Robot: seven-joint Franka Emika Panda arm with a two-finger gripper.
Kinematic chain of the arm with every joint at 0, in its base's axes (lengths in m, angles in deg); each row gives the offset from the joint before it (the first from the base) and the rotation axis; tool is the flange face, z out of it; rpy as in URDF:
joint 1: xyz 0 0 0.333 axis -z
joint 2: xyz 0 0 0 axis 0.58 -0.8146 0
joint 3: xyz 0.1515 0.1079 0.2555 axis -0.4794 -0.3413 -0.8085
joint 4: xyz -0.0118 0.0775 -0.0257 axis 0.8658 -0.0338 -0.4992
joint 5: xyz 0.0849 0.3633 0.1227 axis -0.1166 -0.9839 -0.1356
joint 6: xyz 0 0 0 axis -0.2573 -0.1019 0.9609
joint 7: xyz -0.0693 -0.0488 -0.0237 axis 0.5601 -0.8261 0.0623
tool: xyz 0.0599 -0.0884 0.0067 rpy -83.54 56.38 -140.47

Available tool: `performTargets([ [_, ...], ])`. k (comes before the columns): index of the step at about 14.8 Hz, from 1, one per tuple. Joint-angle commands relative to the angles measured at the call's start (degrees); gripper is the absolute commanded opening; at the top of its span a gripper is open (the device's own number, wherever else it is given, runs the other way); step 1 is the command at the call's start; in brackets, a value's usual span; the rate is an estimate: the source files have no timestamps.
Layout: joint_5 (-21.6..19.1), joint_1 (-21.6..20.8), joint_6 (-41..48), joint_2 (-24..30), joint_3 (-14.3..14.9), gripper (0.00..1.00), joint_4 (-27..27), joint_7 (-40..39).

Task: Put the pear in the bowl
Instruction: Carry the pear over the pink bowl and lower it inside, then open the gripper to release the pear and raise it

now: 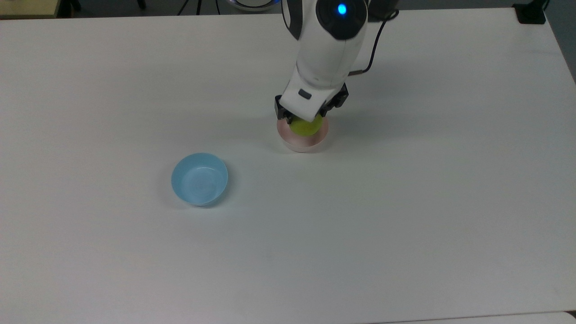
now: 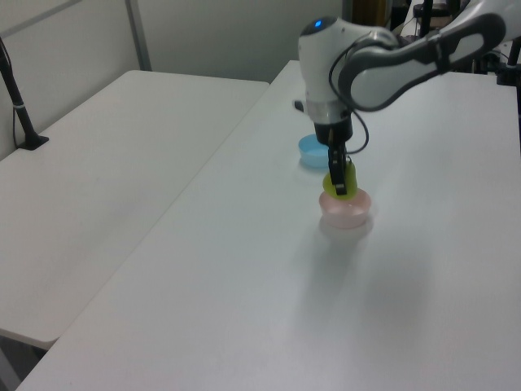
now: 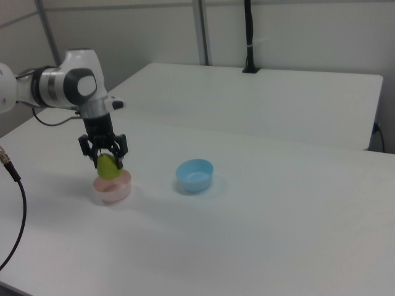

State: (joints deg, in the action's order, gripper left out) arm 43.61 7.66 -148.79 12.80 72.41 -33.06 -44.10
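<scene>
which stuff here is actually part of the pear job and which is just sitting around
Part of the job:
- pear, held by the gripper over the pink bowl
- pink bowl, directly under the pear

Just sitting around:
- light blue bowl, apart from the pink one on the white table

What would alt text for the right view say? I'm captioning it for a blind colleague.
A white robot arm's gripper holds a yellow-green pear over a pale pink bowl on a white table, the pear's base at the rim. A light blue bowl stands apart toward the right view's right.
</scene>
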Motion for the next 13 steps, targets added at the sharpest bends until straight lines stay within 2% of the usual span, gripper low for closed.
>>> performTargets([
  [1,0.99,-0.59,-2.45,-2.49,-0.59,0.84,-0.63,0.5],
  [3,0.99,-1.03,-3.69,-3.29,-0.59,0.97,-0.99,0.68],
  [4,0.99,-1.03,-3.6,-3.2,-0.59,1.0,-0.99,0.68],
  [7,0.99,-1.03,-2.73,-2.15,-0.59,1.0,-0.81,0.68],
  [10,0.9,0.1,1.82,4.33,-0.59,1.0,-0.81,0.68],
  [13,0.9,4.31,8.68,11.63,-0.59,1.0,-0.81,0.59],
])
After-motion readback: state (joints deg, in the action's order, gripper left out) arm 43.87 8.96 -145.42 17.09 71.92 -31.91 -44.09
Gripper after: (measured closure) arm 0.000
